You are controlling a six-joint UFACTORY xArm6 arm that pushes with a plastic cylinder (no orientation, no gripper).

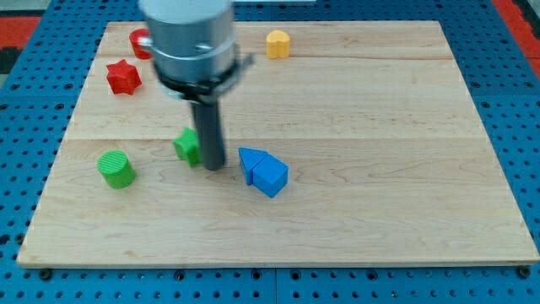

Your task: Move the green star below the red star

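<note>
Pale wooden board (380,127) on blue pegboard (34,101)

pale matt wooden board (380,127), smooth plastic-looking green star (186,145).

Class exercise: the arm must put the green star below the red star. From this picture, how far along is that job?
Done: nothing final; the green star sits below but to the view's right of the red star. In hand: my tip touches the green star's right side, placed to push it leftward. Left: slide it left until it lies directly under the red star, short of the green cylinder.
</note>
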